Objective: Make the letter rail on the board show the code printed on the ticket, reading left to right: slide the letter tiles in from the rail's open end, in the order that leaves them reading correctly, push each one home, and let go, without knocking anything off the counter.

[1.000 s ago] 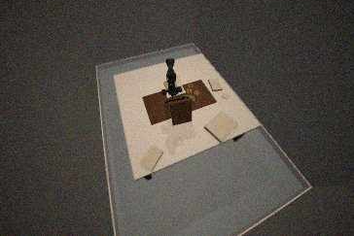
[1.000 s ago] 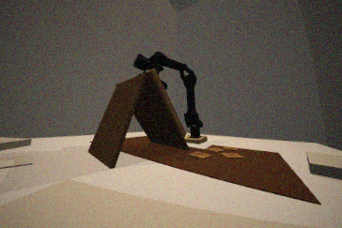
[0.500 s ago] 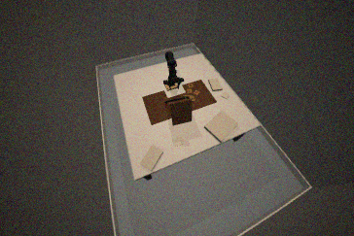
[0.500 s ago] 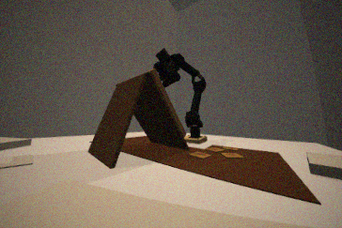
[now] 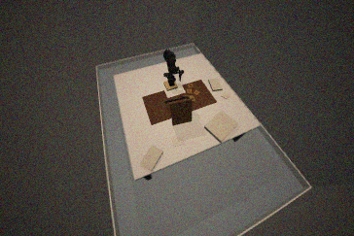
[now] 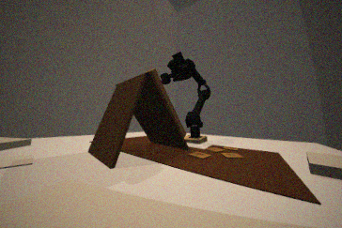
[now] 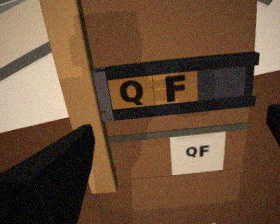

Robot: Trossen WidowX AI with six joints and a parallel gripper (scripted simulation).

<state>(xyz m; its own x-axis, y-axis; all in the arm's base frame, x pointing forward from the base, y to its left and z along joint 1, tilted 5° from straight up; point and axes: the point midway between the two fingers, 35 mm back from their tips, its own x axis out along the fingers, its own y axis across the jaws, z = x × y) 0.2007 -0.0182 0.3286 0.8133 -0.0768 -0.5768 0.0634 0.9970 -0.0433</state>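
The rail (image 7: 176,111) on the leaning brown board (image 5: 182,112) (image 6: 123,123) (image 7: 191,30) holds the Q tile (image 7: 131,92) and the F tile (image 7: 175,89), upright and side by side, reading QF. Bare channel shows to the right of F, and a narrow bluish strip shows left of Q. The ticket (image 7: 198,153) below reads QF. My gripper (image 7: 180,123) is open and empty, its fingers spread wide in front of the board, clear of both tiles. Several loose tiles (image 5: 196,92) (image 6: 232,155) lie on the brown mat (image 5: 156,108) (image 6: 268,173); their letters cannot be read in the top and exterior views.
A wooden strip (image 7: 66,55) runs down the board's left side in the wrist view. Pale slabs (image 5: 222,125) (image 6: 324,164) stand around the counter (image 5: 131,84), one near its front left corner and another right of the mat. The arm's base (image 5: 170,85) (image 6: 195,138) is behind the board.
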